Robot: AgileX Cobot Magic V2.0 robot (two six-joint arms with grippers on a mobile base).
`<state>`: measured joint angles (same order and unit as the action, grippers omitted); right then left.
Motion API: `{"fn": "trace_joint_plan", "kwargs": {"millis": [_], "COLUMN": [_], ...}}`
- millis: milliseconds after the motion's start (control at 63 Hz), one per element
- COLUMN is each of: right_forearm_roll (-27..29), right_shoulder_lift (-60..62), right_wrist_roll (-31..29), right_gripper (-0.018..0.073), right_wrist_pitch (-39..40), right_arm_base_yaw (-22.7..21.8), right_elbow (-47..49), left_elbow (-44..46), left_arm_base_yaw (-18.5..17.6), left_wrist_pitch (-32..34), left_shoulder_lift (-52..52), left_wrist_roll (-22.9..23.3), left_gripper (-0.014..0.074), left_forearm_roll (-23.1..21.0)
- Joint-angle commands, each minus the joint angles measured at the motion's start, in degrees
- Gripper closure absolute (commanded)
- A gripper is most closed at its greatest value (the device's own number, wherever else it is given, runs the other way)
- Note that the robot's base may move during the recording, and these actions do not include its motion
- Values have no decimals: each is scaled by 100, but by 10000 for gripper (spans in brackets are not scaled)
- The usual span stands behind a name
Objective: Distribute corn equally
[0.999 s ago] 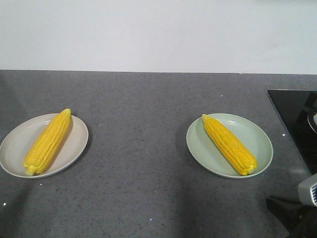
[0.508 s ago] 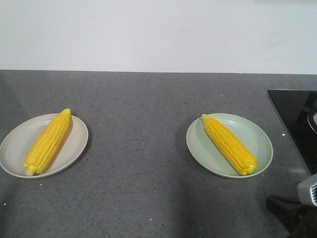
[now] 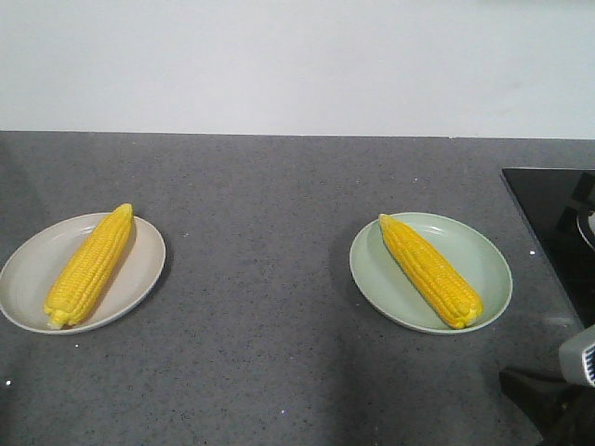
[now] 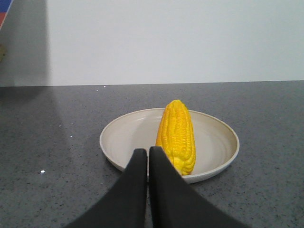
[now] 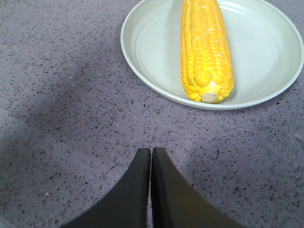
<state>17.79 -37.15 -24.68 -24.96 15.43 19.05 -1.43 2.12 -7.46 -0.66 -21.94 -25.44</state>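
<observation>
Grey speckled tabletop [image 3: 270, 279] carries two plates, one corn cob [image 3: 89, 266] on the beige plate [image 3: 28, 269], another cob [image 3: 431, 269] on the green plate [image 3: 488, 265]. Both my left tool [image 4: 148, 156] and right tool [image 5: 151, 156] are pressed together, empty. I judge the cobs stiff, light and prone to rolling, best pinched across the thick middle.

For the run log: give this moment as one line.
beige plate: one corn | green plate: one corn | left pincer: shut, empty | right pincer: shut, empty

a kitchen: speckled grey countertop [image 3: 279, 232] with a black cooktop [image 3: 558, 223].
</observation>
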Motion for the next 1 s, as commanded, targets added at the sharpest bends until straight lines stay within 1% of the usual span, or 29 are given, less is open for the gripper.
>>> {"fn": "trace_joint_plan", "kwargs": {"millis": [0, 48, 79, 95, 190, 206, 222, 286, 333, 365, 476, 983], "right_forearm_roll": [57, 57, 57, 57, 57, 57, 57, 57, 57, 57, 57, 57], "right_shoulder_lift": [10, 10, 10, 10, 10, 10, 10, 10, 10, 10, 10, 10], "right_wrist_roll": [-56, -56, -56, -56, -56, -56, -56, -56, -56, -56, -56, -56], "right_gripper": [567, 567, 567, 567, 567, 567, 567, 567, 567, 567, 567, 567], "right_wrist_pitch": [317, 317, 317, 317, 317, 317, 317, 317, 312, 312, 312, 312], "right_arm_base_yaw": [-32, -32, -32, -32, -32, -32, -32, -32, -32, -32, -32, -32], "right_elbow": [157, 157, 157, 157, 157, 157, 157, 157, 157, 157, 157, 157], "left_elbow": [128, 128, 128, 128, 128, 128, 128, 128, 128, 128, 128, 128], "left_arm_base_yaw": [-1, -1, -1, -1, -1, -1, -1, -1, -1, -1, -1, -1], "left_wrist_pitch": [337, 352, 371, 369, 369, 369, 364, 364, 364, 358, 353, 353], "left_shoulder_lift": [-78, -78, -78, -78, -78, -78, -78, -78, -78, -78, -78, -78], "left_wrist_roll": [440, 696, 903, 1089, 2044, 2294, 2452, 3035, 3339, 3456, 3704, 3698], "left_gripper": [603, 603, 603, 603, 603, 603, 603, 603, 603, 603, 603, 603], "left_forearm_roll": [88, 301, 521, 712, 1505, 1683, 1790, 2199, 2385, 2459, 2487, 2487]}}
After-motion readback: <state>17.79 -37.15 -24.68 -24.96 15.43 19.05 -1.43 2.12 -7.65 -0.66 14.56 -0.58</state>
